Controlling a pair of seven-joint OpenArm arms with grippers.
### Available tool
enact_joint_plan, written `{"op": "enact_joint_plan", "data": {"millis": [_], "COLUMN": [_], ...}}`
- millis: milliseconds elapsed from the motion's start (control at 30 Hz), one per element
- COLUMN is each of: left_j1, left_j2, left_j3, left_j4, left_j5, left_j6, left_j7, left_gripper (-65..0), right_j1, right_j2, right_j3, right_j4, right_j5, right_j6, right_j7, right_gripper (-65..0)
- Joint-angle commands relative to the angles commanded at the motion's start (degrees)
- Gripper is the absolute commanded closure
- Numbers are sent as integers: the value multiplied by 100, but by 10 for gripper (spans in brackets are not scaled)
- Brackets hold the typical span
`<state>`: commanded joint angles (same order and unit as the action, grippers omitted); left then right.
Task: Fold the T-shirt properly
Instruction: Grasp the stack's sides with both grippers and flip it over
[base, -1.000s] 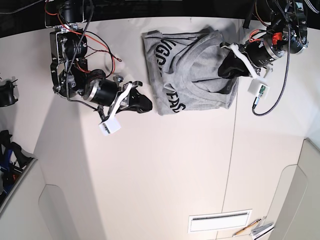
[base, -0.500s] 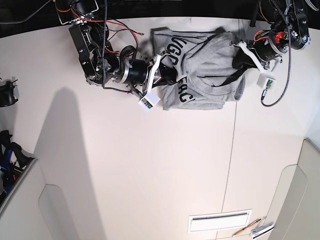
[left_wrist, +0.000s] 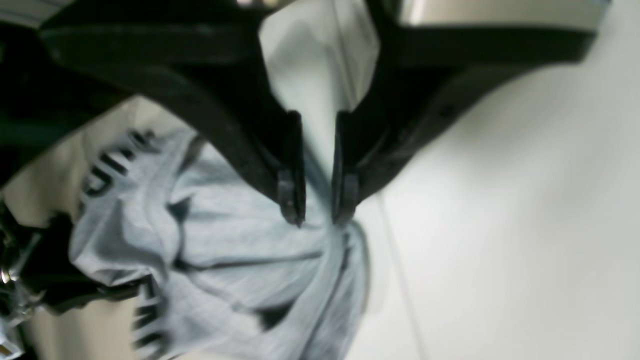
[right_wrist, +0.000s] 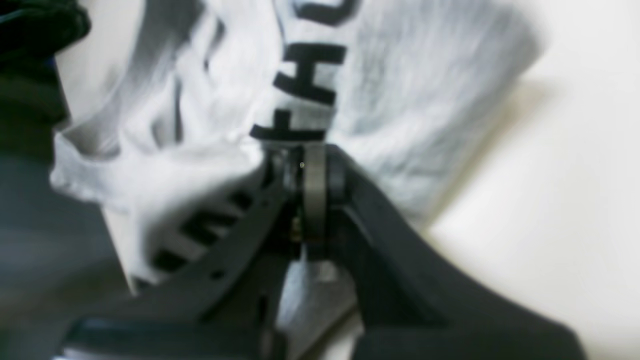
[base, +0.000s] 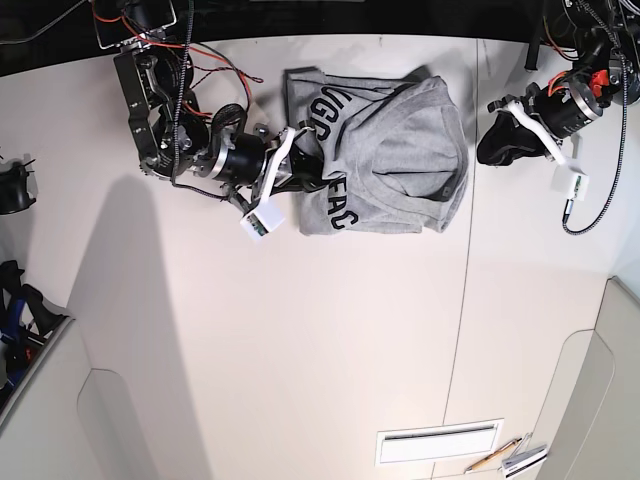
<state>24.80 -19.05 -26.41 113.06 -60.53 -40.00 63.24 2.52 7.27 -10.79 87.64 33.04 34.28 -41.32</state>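
At the far side: the heather-grey short-sleeved T-shirt with black block lettering is seen bunched near the far edge of the pale cream table, its near hem lying roughly straight.
Left of the shirt: the black right gripper is set at the shirt's left edge; in the right wrist view its jaws are pressed together on a fold of lettered cloth, with the fingertips meeting at the fabric.
Shirt centre: a plain grey panel is folded over the lettered side, and a creased flap is raised along the right edge.
Right of the shirt: the black left gripper is held just beside the shirt's right edge, apart from it. In the left wrist view its fingers are parted by a narrow gap, and nothing is gripped.
Open room: the whole near half of the table is bare, crossed by one thin seam.
Near right corner: a white slotted plate and small items are noted.
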Motion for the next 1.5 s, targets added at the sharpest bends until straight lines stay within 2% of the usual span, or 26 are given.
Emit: {"op": "enact_joint_plan", "data": {"millis": [133,200,267,300,367,400,500,533,567,667,767,833,900,1067,1133,1200,1267,1500], "left_j1": [31,35,50,87,107,109,109,111,109,116,184,282,389,684,734,745,745,721], "left_j2": [9,33,31,31,33,33,166,284,402,579,584,584,584,588,586,586,586,581], "left_j3": [81,269,651,1108,1698,1967,2455,2463,2444,2374,2371,2371,2371,2129,1893,1659,1467,1285], "left_j4": [507,590,590,590,590,590,590,590,590,590,590,590,590,590,590,575,525,26], "left_j5": [-474,-527,-487,-385,-103,81,704,754,767,758,763,763,761,763,767,841,990,1493], "left_j6": [0,0,0,0,0,0,0,0,0,0,0,0,0,0,0,0,0,0], "left_j7": [262,310,304,302,284,201,-70,-74,-74,-85,-66,-68,-70,-90,-87,-90,-136,-400], "left_gripper": [-107,-169,-256,-287,-288,-288,-288,-288,-288,-288,-289,-302,-354,-361,-361,-361,-361,-360], "right_j1": [245,498,763,973,1239,1386,1810,1923,2020,2203,2188,2175,2173,2173,2173,2173,2173,2173], "right_j2": [-2,-2,-2,-4,-79,-144,-295,-330,-334,-332,-328,-328,-313,-221,-219,-219,-219,-26], "right_j3": [221,271,275,275,275,273,273,269,260,136,-133,-407,-741,-1532,-1692,-1716,-1714,-1711], "right_j4": [468,463,446,372,107,-111,-925,-1156,-1342,-1617,-1617,-1617,-1617,-1617,-1617,-1617,-1617,-1617], "right_j5": [-4,-42,-208,-339,-391,-402,-411,-407,-387,-341,-323,-299,-304,-372,-376,-435,-634,-861], "right_j6": [-59,-68,-92,-153,-151,-149,-146,-144,-107,-44,-42,-39,-39,-39,-42,-42,-42,-57], "right_j7": [-4,-4,20,85,85,85,109,107,107,101,-59,-181,-243,-243,-245,-243,-243,-221], "right_gripper": [0,0,0,0,-8,-46,-239,-278,-285,-284,-284,-284,-284,-281,-222,-98,-4,0]}}
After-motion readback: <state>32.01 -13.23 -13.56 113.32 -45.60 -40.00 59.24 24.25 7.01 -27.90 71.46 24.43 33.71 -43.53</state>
